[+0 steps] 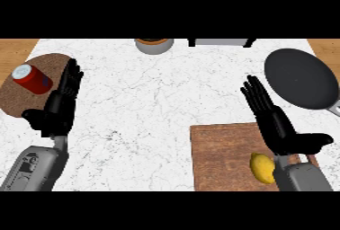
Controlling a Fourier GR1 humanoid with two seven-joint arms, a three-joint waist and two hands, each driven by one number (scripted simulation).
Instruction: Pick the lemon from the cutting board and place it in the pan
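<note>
A yellow lemon [262,168] lies on the wooden cutting board [222,157] at the lower right, just left of my right wrist. My right hand [275,121] hovers open over the board's far right part, fingers straight and pointing away past the pan's left side. The dark round pan [300,78] sits at the right edge of the counter, beyond the board, with nothing in it. My left hand [58,103] stays open at the left, fingers up.
A red can [32,78] stands on a round brown mat [26,96] at the left edge. A grey jar with a brown top [154,45] and a dark-framed object [221,42] sit along the far edge. The counter is white marble.
</note>
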